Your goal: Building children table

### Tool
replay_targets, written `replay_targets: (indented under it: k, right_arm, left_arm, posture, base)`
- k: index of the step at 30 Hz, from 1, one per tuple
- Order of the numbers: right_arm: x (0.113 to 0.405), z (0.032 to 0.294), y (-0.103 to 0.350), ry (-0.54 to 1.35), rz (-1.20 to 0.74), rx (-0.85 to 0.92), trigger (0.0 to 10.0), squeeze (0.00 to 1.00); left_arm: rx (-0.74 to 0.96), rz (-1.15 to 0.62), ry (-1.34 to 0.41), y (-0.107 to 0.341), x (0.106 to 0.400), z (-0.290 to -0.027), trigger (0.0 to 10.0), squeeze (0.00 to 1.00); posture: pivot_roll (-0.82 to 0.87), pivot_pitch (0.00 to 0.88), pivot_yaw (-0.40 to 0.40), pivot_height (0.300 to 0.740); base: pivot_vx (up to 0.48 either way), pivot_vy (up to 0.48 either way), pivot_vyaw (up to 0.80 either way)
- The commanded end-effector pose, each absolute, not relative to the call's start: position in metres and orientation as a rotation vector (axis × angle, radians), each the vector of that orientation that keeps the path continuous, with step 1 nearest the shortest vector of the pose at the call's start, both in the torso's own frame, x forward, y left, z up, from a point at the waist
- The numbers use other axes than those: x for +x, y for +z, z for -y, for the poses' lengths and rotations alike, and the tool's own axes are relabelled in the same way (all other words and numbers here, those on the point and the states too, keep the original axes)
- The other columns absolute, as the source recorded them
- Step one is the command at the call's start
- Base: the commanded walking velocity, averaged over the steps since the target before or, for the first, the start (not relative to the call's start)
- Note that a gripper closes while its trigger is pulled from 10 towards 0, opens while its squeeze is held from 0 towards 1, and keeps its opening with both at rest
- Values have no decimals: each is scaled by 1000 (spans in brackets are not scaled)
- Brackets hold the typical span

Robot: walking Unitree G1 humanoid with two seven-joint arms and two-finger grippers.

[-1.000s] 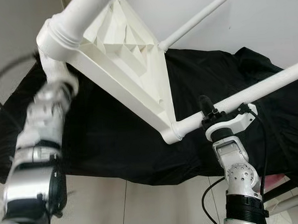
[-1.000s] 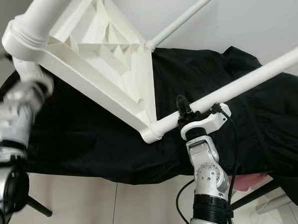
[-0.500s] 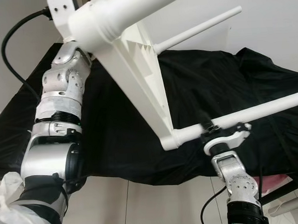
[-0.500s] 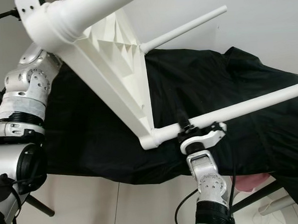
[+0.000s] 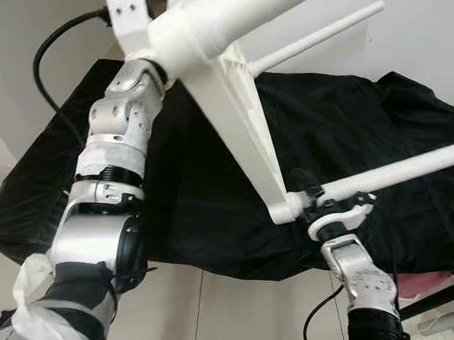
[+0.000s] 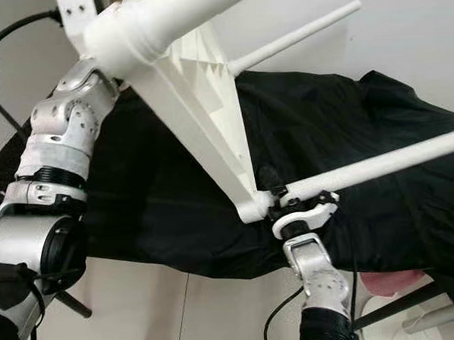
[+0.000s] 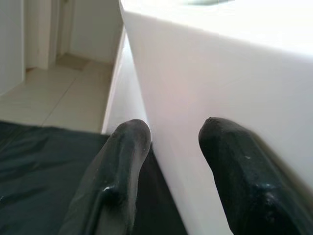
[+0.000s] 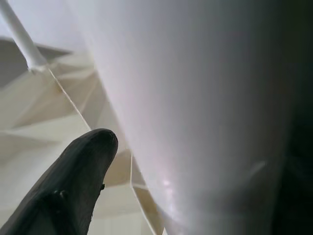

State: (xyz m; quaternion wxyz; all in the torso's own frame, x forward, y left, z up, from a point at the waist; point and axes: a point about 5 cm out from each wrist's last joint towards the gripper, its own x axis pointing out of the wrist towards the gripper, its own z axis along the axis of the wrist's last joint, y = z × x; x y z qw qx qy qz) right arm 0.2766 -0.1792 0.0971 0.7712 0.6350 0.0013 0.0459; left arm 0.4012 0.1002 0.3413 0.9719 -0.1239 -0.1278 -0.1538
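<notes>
A white plastic children's table (image 5: 236, 116) hangs in the air, tipped on edge, its ribbed underside (image 6: 207, 80) facing right. Three white legs stick out of it: a thick near one (image 5: 241, 5), a thin far one (image 5: 319, 37) and a low one (image 5: 398, 170). My left gripper (image 7: 173, 134) is raised at the table's top corner, its fingers (image 7: 122, 161) apart against the tabletop's side. My right gripper (image 5: 321, 198) is shut around the low leg, right beside its corner socket (image 5: 284, 210). In the right wrist view one black finger (image 8: 78, 176) lies against that leg (image 8: 195, 98).
Behind and under the table stands a surface draped in black cloth (image 5: 377, 124). Pale floor tiles (image 5: 219, 307) lie below its front edge. A pink object (image 5: 440, 284) and a white tube (image 5: 448, 318) sit low on the right. A white wall (image 5: 426, 45) is behind.
My left arm has swung up and in, turning the table from underside-on to nearly edge-on. The right gripper has kept its hold on the low leg and sunk slightly.
</notes>
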Motion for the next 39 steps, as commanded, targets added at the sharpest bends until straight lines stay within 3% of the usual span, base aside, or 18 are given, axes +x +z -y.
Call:
replay_targets:
  k: [1, 2, 3, 4, 9, 16, 24, 31, 39]
  right_arm:
    - [258, 161, 74, 51, -61, 1539, 10000, 992]
    - [257, 164, 71, 35, -51, 1596, 10000, 533]
    - [257, 164, 71, 35, -51, 1596, 10000, 533]
    - [256, 167, 68, 16, -48, 1650, 10000, 0]
    - [255, 161, 78, 146, -45, 1629, 10000, 0]
    - [246, 162, 82, 153, -36, 1626, 10000, 0]
    - [202, 176, 90, 145, 24, 1668, 10000, 0]
    - [185, 183, 87, 127, 31, 1653, 10000, 0]
    - [156, 191, 63, 53, -80, 1559, 10000, 0]
  left_arm:
    - [-245, 304, -350, 357, 398, -94, 10000, 0]
    - [-251, 309, -356, 363, 398, -91, 10000, 0]
    - [-251, 309, -356, 363, 398, -91, 10000, 0]
    - [-254, 316, -372, 369, 397, -86, 10000, 0]
    - [-272, 341, -445, 387, 389, -61, 10000, 0]
    - [-273, 342, -478, 390, 386, -49, 10000, 0]
    - [-281, 340, -526, 398, 382, -31, 10000, 0]
    - [-273, 345, -544, 400, 380, -27, 10000, 0]
    - [-256, 338, -571, 401, 380, -20, 10000, 0]
  posture:
    - [19, 20, -40, 740]
    - [16, 23, -35, 740]
    - [16, 23, -35, 740]
    - [12, 24, -34, 740]
    - [9, 27, -30, 740]
    - [8, 34, -32, 740]
    - [-6, 54, -24, 740]
    - [-16, 62, -12, 740]
    - [-38, 71, 31, 740]
  base:
    - [0, 0, 0]
    - [0, 0, 0]
    - [0, 0, 0]
    - [0, 0, 0]
    - [0, 0, 0]
    - [0, 0, 0]
    - [0, 0, 0]
    - [0, 0, 0]
    - [0, 0, 0]
